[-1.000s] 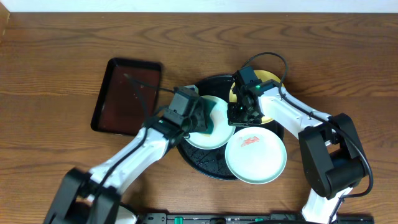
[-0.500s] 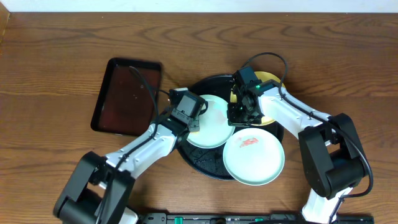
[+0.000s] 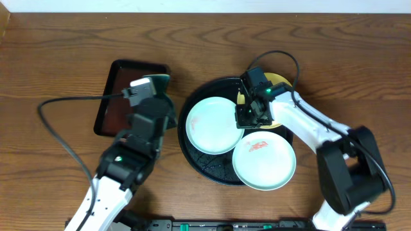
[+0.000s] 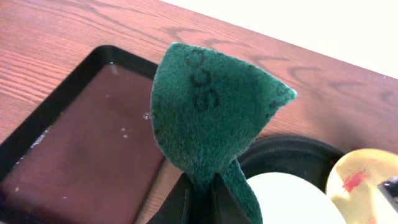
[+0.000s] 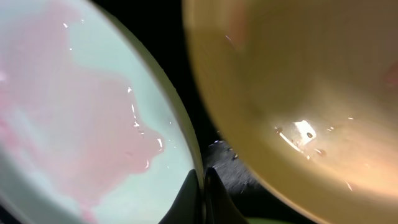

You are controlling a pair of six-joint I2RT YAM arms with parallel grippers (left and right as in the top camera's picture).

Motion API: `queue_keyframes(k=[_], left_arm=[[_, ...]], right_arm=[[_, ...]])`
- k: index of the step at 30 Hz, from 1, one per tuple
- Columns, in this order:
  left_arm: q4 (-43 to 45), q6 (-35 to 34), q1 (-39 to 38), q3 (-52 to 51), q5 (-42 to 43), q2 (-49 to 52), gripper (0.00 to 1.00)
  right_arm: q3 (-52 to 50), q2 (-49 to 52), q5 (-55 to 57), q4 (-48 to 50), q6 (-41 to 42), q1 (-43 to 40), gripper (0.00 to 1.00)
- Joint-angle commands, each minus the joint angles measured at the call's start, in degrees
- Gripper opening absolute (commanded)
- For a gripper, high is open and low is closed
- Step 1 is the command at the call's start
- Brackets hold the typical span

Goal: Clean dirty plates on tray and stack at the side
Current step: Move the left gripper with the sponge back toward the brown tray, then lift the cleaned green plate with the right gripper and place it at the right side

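1. Reading off the only print you can see: the sponge [image 4: 211, 118] has dark letters that look like "SCO"; the rest is lost in the fold. No other labels are legible.
2. Count: you've got 3 plates, 2 trays, 1 sponge, 2 arms.
3. Yellow plate [image 3: 280, 82] lies at the back-right of the black tray [image 3: 209, 168], partly under the R wrist. It shows a small red smear in the L wrist view.
4. Centre mint plate [image 3: 212, 125] lies flat inside the tray, left of middle. It has only a faint pink wash on it.
5. Front mint plate [image 3: 270, 167] has a red-orange smear near its back edge. It overhangs the tray's front-right rim. Can't tell if it touches the centre plate or overlaps it.
6. Your left gripper [image 4: 202, 186] has its fingers pinched on the sponge's lower corner, w/ the sponge standing upright. It sits over the right edge of the brown tray [image 3: 122, 96], apart from the black tray.
7. Your right gripper [image 5: 200, 186] has its fingers nearly together, clamped on the centre mint plate's right rim, between that plate and the yellow one.
8. Brown tray is rectangular and sits left of the black tray on the wood table [image 3: 64, 38]. Its floor is wet, w/ droplets.
9. Black cable [image 3: 58, 106] loops from the L arm across the table at left.
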Motion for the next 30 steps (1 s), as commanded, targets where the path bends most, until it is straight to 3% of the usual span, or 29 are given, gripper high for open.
queue_keyframes(k=[1, 3, 9, 14, 20, 24, 30], left_arm=[[-4.7, 3.41, 6.47, -0.22, 8.98, -2.58, 0.08], [-7.82, 3.41, 9.81, -0.22, 8.96, -2.71, 0.08], [-10.38, 4.96, 19.23, -0.22, 9.4, -2.6, 0.07], [-10.6, 5.4, 21.94, -0.24, 14.95, -2.6, 0.08], [-10.75, 5.55, 21.99, -0.24, 14.95, -2.6, 0.08], [-10.82, 5.55, 21.99, -0.24, 14.95, -1.92, 0.08], [-10.8, 5.53, 21.99, -0.24, 14.99, 0.46, 0.07]], right_arm=[[0.07, -8.35, 8.72, -0.28, -3.8, 3.76, 0.01], [0.09, -11.37, 12.09, -0.76, -5.27, 5.25, 0.01], [0.09, -19.76, 37.33, 1.92, -15.41, 13.35, 0.01], [0.09, -21.11, 56.68, 6.93, -27.69, 20.65, 0.01], [0.07, -21.11, 77.4, 15.5, -43.39, 29.07, 0.01], [0.07, -21.11, 81.94, 22.34, -49.57, 31.78, 0.01], [0.07, -21.11, 80.59, 21.94, -43.19, 31.71, 0.01]])
